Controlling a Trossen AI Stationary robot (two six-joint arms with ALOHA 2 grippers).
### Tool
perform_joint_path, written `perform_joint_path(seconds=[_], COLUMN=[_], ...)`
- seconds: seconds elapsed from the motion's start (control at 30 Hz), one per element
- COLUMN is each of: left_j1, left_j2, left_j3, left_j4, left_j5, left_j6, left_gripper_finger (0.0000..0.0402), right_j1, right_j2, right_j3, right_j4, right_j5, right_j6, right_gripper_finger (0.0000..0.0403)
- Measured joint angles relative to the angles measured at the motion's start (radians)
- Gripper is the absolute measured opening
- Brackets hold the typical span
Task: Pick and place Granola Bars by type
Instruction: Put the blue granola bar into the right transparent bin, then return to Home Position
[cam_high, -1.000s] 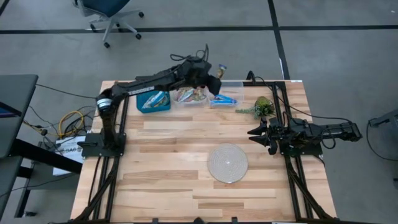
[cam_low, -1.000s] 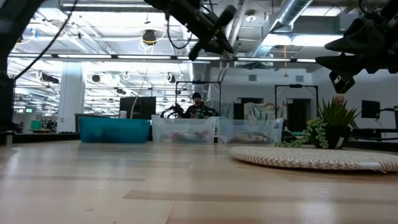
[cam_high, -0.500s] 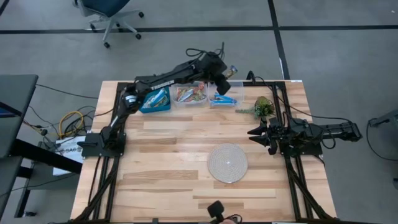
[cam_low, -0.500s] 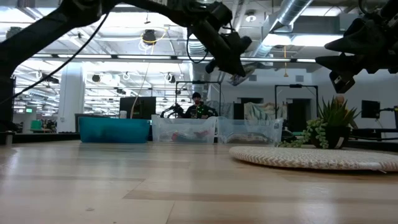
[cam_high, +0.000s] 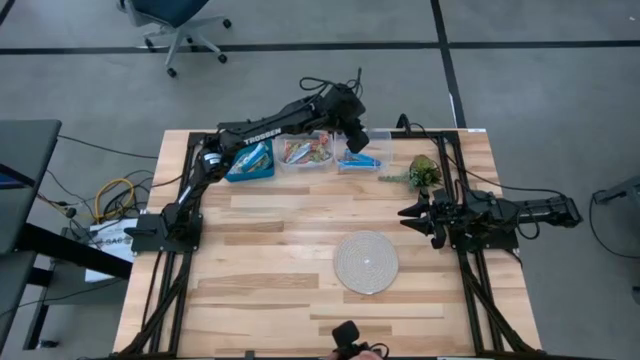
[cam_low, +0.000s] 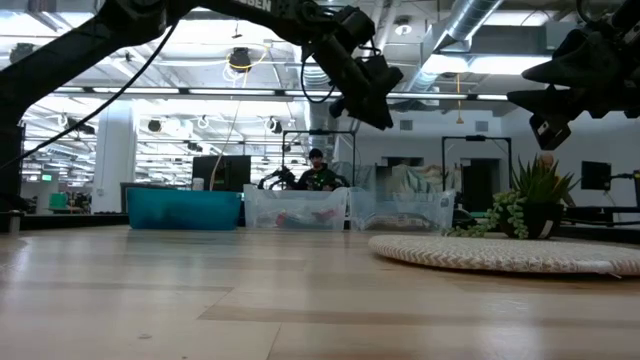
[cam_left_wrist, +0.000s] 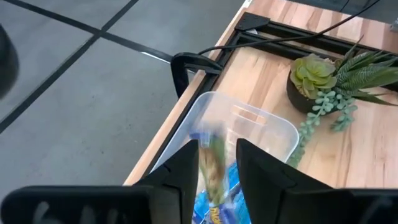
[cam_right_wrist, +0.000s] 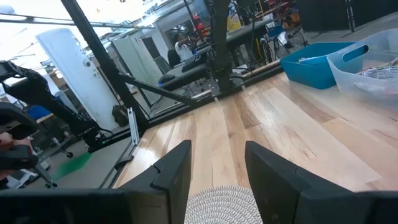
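Note:
My left gripper (cam_high: 355, 140) hangs open, slanting down toward the table's right, over the right clear bin (cam_high: 360, 160) at the table's far edge. In the left wrist view a blurred granola bar (cam_left_wrist: 214, 165) shows in the gap between my fingers, above that bin (cam_left_wrist: 261, 124), where blue-and-white bars (cam_left_wrist: 214, 214) lie. The middle clear bin (cam_high: 305, 152) holds multicoloured bars, and the blue bin (cam_high: 248, 160) holds more bars. My right gripper (cam_high: 412, 215) waits open above the table's right side, by the plant.
A round woven mat (cam_high: 366, 260) lies at the table's middle right. A potted plant with a trailing sprig (cam_high: 422, 172) stands right of the bins. A small dark object (cam_high: 347, 335) shows at the near edge. A person (cam_low: 318, 170) sits far behind the table.
My left arm swung from over the middle bin toward the table's right and now hangs over the right clear bin. The bar that stuck out beyond its fingertips half a second ago no longer shows there in the high and low views.

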Motion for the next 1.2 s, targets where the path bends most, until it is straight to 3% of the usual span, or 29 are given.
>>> perform_joint_path(seconds=[0.33, 0.6, 0.87, 1.03, 1.2], left_j1=[0.000, -0.020, -0.053, -0.073, -0.092], left_j2=[0.000, 0.000, 0.000, -0.040, -0.164], left_j3=[0.000, 0.000, -0.064, -0.216, -0.535], left_j4=[-0.020, -0.107, -0.073, 0.099, 0.389], left_j5=[0.006, 0.129, 0.143, 0.176, 0.185], left_j6=[-0.044, -0.093, -0.144, -0.201, -0.305], left_gripper_finger=[0.0107, 0.0106, 0.0106, 0.0106, 0.0106], right_j1=[0.000, 0.000, 0.000, 0.000, 0.000], right_j2=[0.000, 0.000, 0.000, 0.000, 0.000], right_j3=[0.000, 0.000, 0.000, 0.000, 0.000], right_j4=[0.000, 0.000, 0.000, 0.000, 0.000], right_j5=[0.000, 0.000, 0.000, 0.000, 0.000], right_j6=[0.000, 0.000, 0.000, 0.000, 0.000], right_gripper_finger=[0.0141, 0.0142, 0.0144, 0.0142, 0.0142])
